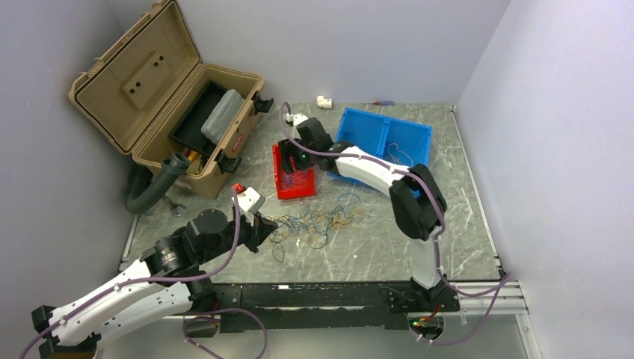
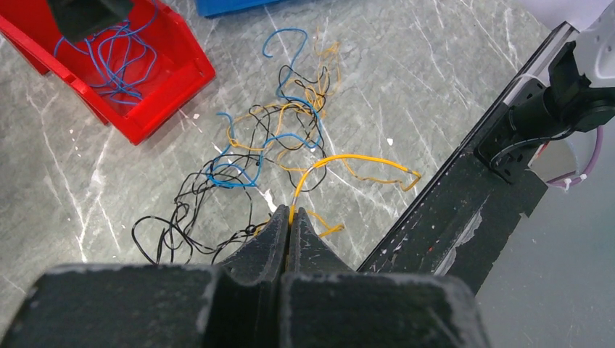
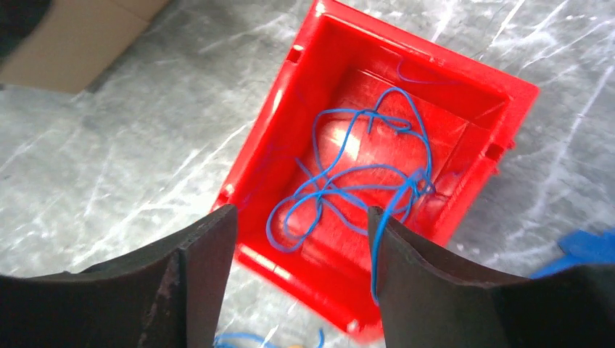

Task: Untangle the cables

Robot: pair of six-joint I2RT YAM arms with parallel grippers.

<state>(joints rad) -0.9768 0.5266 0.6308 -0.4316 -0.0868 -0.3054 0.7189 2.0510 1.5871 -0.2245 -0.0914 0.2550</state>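
Surroundings: a green-grey marbled table [image 1: 374, 247]; a tan toolbox [image 1: 149, 90] stood open at the far left; a blue tray [image 1: 381, 134] lay at the far middle, with a small white fitting [image 1: 324, 101] beyond it; a red bin [image 1: 284, 187] sat between toolbox and tray; a black rail [image 2: 450, 210] ran along the near edge.
In the way: the right arm reached across the blue tray's left part and hid the far end of the red bin in the top view; the left arm covered the near left corner of the table.
Cables [image 1: 314, 223]: a loose tangle of black, blue and yellow-orange strands on the bare table, just near of the red bin; its long axis ran left to right.
Blue cables [image 3: 348, 188]: coiled inside the red bin, apart from the tangle; one strand trailed over the bin's edge beside the right finger; contact could not be told.
Left gripper [image 2: 289, 217]: at the tangle's left end, pointing right; fingers pressed together on a yellow-orange cable [image 2: 348, 161].
Yellow-orange cable: arced away from the fingertips, then bent toward the near rail.
Right gripper [image 3: 301, 239]: above the red bin; fingers spread wide, nothing between them.
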